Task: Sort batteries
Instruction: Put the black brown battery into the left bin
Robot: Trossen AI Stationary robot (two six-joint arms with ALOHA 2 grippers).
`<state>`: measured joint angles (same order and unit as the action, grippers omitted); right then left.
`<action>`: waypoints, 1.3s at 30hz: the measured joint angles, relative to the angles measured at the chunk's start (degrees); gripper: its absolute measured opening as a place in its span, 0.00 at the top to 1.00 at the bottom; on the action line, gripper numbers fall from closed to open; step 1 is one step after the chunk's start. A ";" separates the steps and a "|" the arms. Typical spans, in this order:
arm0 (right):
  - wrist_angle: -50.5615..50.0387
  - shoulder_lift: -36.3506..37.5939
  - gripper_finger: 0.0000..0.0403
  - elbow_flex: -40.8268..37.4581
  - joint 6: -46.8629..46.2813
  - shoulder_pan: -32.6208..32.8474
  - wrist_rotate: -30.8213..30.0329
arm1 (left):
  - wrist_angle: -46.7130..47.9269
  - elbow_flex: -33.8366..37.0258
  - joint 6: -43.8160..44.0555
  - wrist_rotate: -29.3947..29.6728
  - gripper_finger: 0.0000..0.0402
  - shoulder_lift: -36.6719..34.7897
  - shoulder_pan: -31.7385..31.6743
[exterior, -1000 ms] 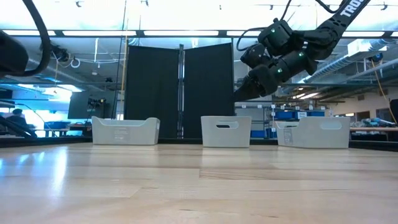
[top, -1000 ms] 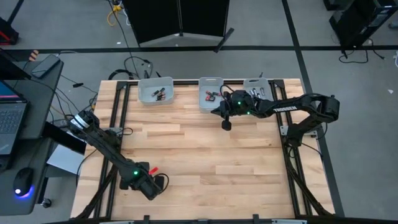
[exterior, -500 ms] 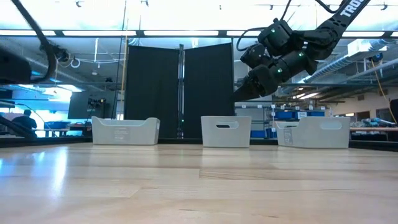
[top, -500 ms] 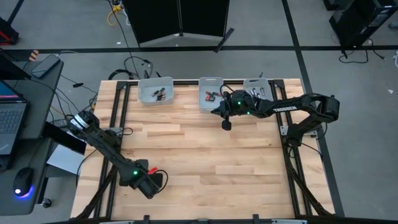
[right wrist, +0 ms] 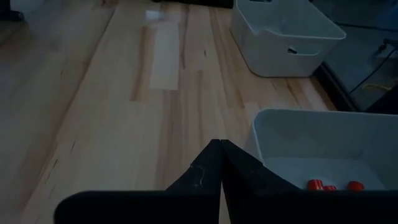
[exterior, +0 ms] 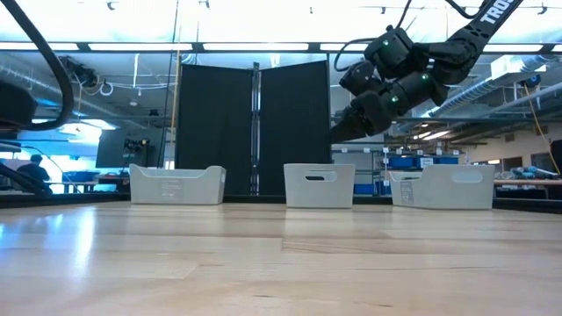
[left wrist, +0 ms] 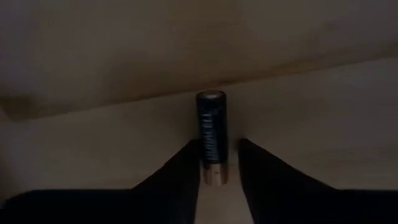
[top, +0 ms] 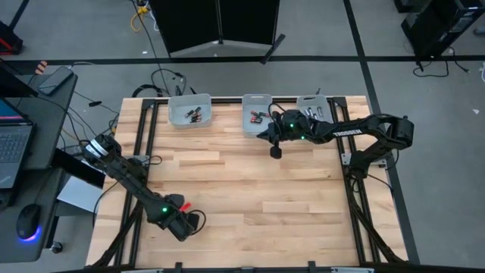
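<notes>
From overhead, the batteries (top: 194, 113) lying in the three bins are showing small, but clear enough to tell apart. The left claw (top: 198, 221) is hiding whatever sits beneath it there. At surface height, the bin (exterior: 319, 185) walls are concealing their contents. The red-tipped batteries (right wrist: 329, 185) are getting cut off by the right claw's fingers (right wrist: 249, 171).

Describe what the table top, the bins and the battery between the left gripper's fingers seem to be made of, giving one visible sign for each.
Table top: wood, pale butcher-block strips with visible grain, slight sheen.
Bins: probably plastic, smooth whitish moulded walls with a cut handle slot.
Battery: likely metal under a dark printed wrap, with a copper-coloured end.
</notes>
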<state>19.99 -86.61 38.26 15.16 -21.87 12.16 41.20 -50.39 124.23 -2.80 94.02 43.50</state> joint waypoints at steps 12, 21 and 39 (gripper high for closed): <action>1.43 0.00 0.97 0.02 -0.53 0.00 0.00 | 1.49 -0.31 -23.09 1.78 0.90 -1.47 -10.06; 1.41 0.00 0.97 0.04 -1.47 0.00 0.00 | 6.68 -0.31 -52.65 12.68 0.90 -9.41 -30.12; 0.98 0.00 0.97 0.04 -1.68 0.00 0.00 | -1.85 -0.44 -105.11 6.41 0.90 -14.73 -86.84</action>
<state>20.97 -86.61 38.30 13.47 -21.87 12.16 39.35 -50.83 19.12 3.61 79.29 -43.34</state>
